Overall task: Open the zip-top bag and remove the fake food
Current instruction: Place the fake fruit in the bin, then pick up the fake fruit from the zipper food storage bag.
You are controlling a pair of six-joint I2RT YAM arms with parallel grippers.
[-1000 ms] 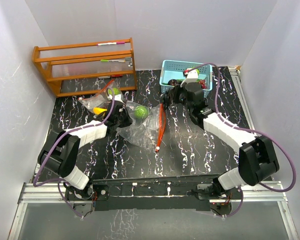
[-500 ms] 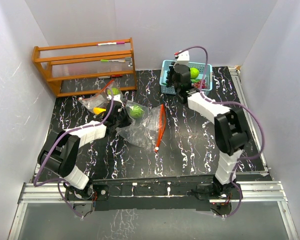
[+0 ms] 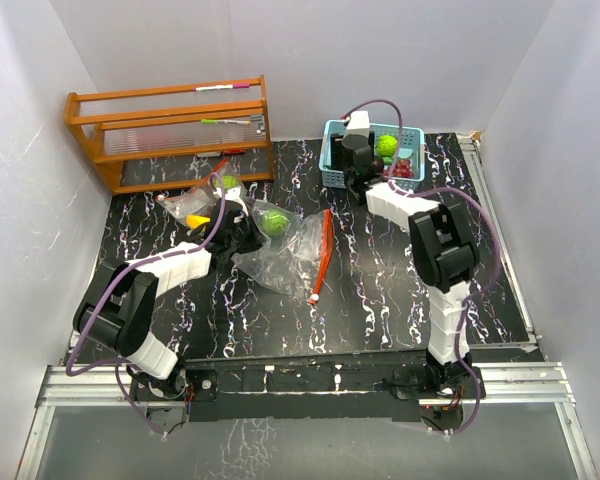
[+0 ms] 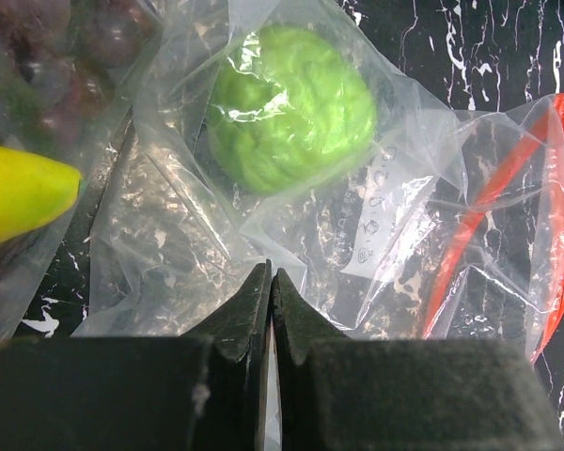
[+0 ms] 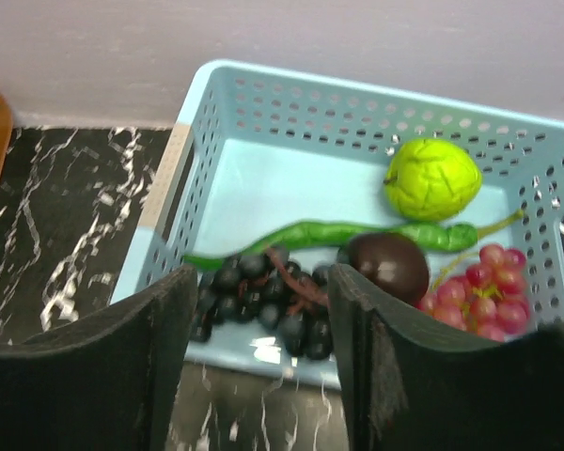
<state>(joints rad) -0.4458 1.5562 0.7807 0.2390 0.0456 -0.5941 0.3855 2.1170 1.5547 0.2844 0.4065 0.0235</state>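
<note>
The clear zip-top bag lies crumpled at mid-table, its red zip strip to the right. Inside it sits one bumpy lime-green ball of the fake food. My left gripper is shut, pinching the bag's plastic just in front of that ball. My right gripper hangs open over the near rim of the light-blue basket, with nothing between its fingers. The basket holds a lime-green ball, a long green vegetable, a dark round piece, dark grapes and red grapes.
A second clear bag left of my left gripper holds a yellow banana, dark grapes and a green ball. A wooden rack stands at the back left. White walls enclose the black marbled table.
My right arm swung from beside the bag's zip back to the basket, and its jaws opened there. The left gripper kept its pinch on the bag.
</note>
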